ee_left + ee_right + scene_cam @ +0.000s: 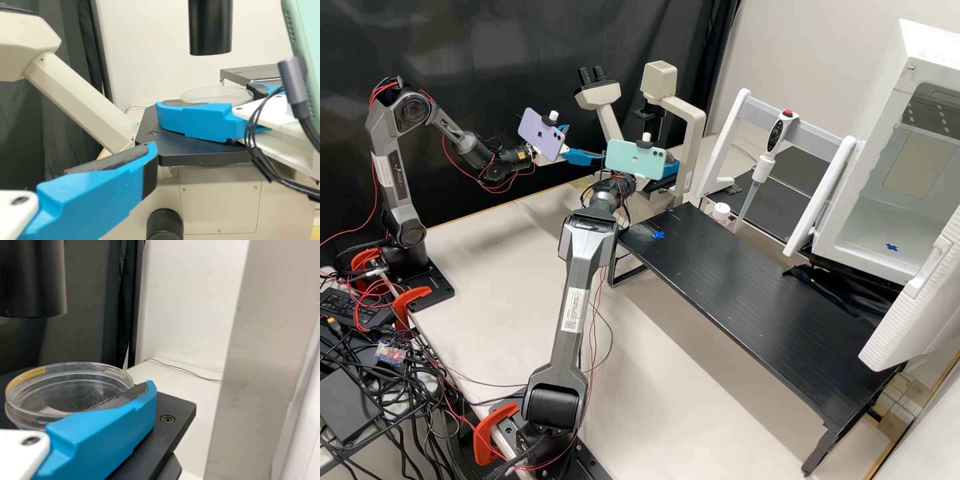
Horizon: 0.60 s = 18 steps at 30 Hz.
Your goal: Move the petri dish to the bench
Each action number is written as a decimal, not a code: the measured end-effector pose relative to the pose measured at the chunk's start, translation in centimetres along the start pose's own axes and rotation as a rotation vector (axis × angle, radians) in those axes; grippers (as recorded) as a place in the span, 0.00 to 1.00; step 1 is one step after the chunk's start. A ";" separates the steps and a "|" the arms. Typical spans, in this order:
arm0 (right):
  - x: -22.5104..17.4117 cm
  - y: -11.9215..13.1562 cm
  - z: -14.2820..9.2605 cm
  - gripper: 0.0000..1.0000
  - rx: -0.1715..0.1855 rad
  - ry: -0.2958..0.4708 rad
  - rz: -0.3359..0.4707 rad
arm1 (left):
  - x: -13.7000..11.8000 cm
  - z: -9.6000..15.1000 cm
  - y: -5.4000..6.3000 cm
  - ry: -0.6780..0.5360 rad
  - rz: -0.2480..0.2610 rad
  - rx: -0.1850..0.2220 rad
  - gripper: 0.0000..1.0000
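My left gripper (585, 142) stands open beside the microscope (691, 143); its blue finger (95, 195) crosses the lower left of the left wrist view, with nothing at its dark pad. Partly behind the teal phone is my right gripper (671, 168). The clear petri dish (215, 94) rests on the microscope's black stage (200, 156), between my right gripper's fingers. From the right wrist, my right gripper (75, 390) has one finger (105, 435) overlapping the side of the dish (70, 385); the fingers look open around it. The black bench (747, 293) is right of the arms.
A pipette (760, 175) hangs on a stand behind the bench, near a small white container (721, 212). At the right stands a white cabinet (873, 250) with its door open. Blue tape (659, 235) marks the bench. In the left wrist view, the black cylinder (210, 27) overhangs the stage.
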 end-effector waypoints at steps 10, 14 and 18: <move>0.0 0.1 0.0 0.00 0.002 -0.008 -0.005 | 0.0 0.0 0.0 0.000 0.000 0.000 1.00; 0.0 0.1 0.0 0.00 0.002 -0.008 -0.005 | 0.0 0.0 0.0 0.000 0.000 0.000 1.00; 0.0 0.1 0.0 0.00 0.002 -0.008 -0.005 | 0.0 0.0 0.0 0.000 0.000 0.000 1.00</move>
